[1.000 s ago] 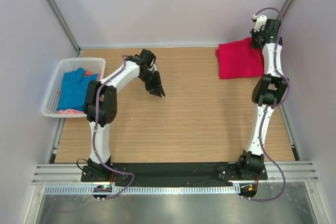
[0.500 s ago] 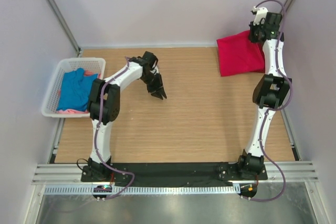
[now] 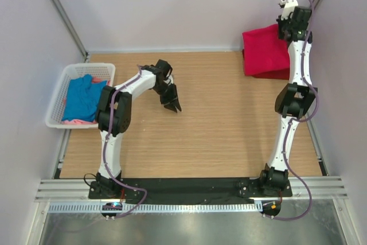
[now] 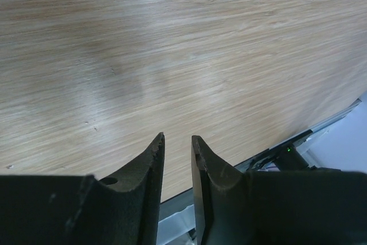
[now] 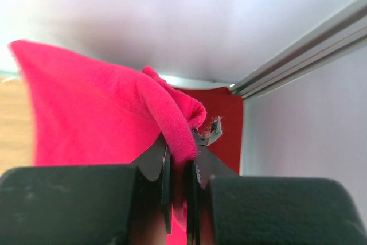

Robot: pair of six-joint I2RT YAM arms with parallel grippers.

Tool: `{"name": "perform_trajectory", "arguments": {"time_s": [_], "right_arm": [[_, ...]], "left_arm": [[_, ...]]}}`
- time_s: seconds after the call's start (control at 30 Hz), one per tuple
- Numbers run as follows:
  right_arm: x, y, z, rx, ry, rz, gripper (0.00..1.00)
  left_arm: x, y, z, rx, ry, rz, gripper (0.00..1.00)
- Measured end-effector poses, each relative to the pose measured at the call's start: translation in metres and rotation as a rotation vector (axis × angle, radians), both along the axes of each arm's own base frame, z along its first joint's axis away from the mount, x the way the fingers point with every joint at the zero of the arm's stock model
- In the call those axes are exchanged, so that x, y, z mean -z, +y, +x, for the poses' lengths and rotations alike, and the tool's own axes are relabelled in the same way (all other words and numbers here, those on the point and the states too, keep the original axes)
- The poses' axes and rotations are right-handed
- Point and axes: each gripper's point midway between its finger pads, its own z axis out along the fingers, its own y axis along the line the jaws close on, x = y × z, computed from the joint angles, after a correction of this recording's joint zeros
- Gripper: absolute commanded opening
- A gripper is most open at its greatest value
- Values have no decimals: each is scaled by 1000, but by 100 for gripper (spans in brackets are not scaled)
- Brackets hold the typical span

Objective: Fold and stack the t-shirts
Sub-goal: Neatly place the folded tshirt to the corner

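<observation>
Wide passage over bare wooden tabletop (image 3: 229,130) centre and near side; blocked at left edge by white lattice basket (image 3: 55,104), mid-left by hovering left gripper (image 3: 175,107), far right corner by raised pinkish-red t-shirt (image 3: 262,50) and right arm (image 3: 297,98) close against side wall (image 3: 350,84).

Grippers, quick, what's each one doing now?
Left gripper: open a crack, holding nothing.
Right gripper: shut on the pinkish-red t-shirt.

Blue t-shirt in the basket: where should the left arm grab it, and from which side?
Probably pinch a raised wrinkle near the middle of the blue t-shirt, coming straight down from above. It lies crumpled inside the white basket, whose walls block a sideways approach; keep clear of the pink cloth beside it.
</observation>
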Motion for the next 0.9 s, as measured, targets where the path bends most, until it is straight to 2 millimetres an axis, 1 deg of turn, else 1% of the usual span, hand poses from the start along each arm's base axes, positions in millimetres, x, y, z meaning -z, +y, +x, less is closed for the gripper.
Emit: {"name": "perform_trajectory", "arguments": {"time_s": [0.07,0.1,0.13,0.17,0.2,0.23,0.27,0.3,0.37,0.4,0.43,0.47,0.53,0.63,0.73,0.87,0.9], "right_arm": [[15,-18,14,31,-26,-10,1],[29,-28,20,48,-28,-11,2],[42,-37,25,63,-29,-10,9],[61,-48,30,83,-23,-5,34],[79,-58,35,104,-23,4,46],[98,-67,39,121,-23,9,56],[114,-76,43,144,-29,17,72],[131,-83,45,168,-28,32,78],[154,-95,46,202,-21,42,82],[162,-100,44,217,-14,53,82],[166,-102,43,228,-13,65,84],[165,-104,43,236,-21,76,89],[156,-102,43,247,-38,91,93],[136,-90,37,260,-40,126,97],[99,-75,27,279,-55,165,96],[40,-51,8,304,-90,242,95],[25,-44,3,307,-97,265,95]], "left_arm": [[0,0,0,0,-1,-1,27],[0,0,0,-1,-1,-1,28],[0,0,0,-1,-1,0,28],[0,0,0,-1,-1,1,29],[0,0,0,-2,-1,2,29],[0,0,1,-2,-2,2,29],[0,0,1,-3,-1,3,30],[0,0,1,-4,-1,4,30],[0,0,0,-7,1,4,30],[0,0,0,-8,2,4,30],[0,0,0,-11,6,5,31],[-1,0,0,-11,8,7,31],[-5,0,1,-12,8,7,32],[-24,-5,11,-11,-26,-8,33],[-46,-11,25,-11,-93,-39,33],[-68,-9,22,-21,-136,-52,33],[-76,-8,21,-25,-152,-56,33]]}}
